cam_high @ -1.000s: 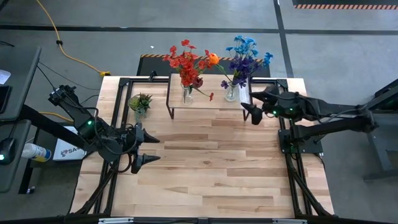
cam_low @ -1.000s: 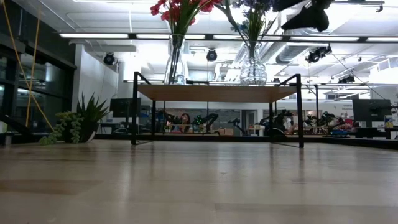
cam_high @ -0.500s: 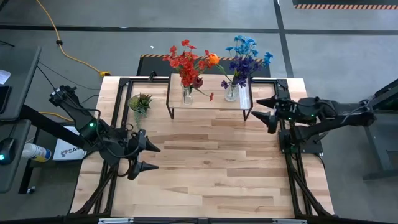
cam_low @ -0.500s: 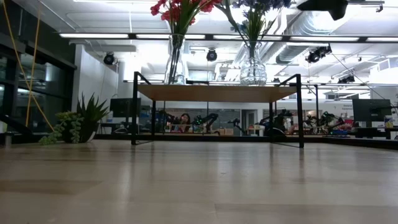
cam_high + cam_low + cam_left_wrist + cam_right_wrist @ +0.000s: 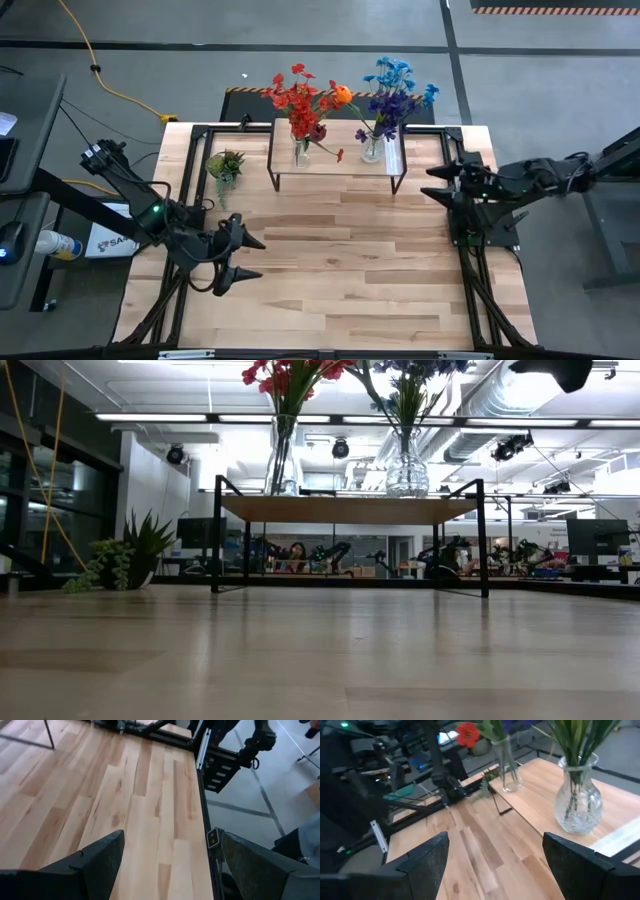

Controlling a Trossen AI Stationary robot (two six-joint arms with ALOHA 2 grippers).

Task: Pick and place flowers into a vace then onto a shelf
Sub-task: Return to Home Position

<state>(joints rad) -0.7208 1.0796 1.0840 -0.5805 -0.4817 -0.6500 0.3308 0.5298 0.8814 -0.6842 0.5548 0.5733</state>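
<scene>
On the tabletop's (image 5: 330,285) left side, the left gripper (image 5: 255,258) hangs with its jaws spread wide and nothing between them, well apart from the plant (image 5: 225,163) and the shelf (image 5: 350,145). Its way home looks easy. I judge it should fold back toward its own base along the left edge and sweep no wider than it must.

At the far middle, both bunches are already on the shelf. The red flowers (image 5: 300,98) stand in the left vase (image 5: 301,152) and the blue flowers (image 5: 390,92) in the right vase (image 5: 372,150).

At the right edge, the right gripper (image 5: 428,182) is also wide open and empty, clear of the shelf's right end. Some blooms lean out over that end. This arm would therefore do best to draw straight back before it folds, and not to swing across the stems. A knock on the shelf's black leg could shake both vases.

Against a second ago, the left gripper sits a little nearer the tabletop's middle and its near edge. The plant, shelf, vases and flowers are as they were. The right gripper, then just beside the shelf's right end, is now back at the tabletop's right edge. In the low view its dark shape has slid rightward along the top.
</scene>
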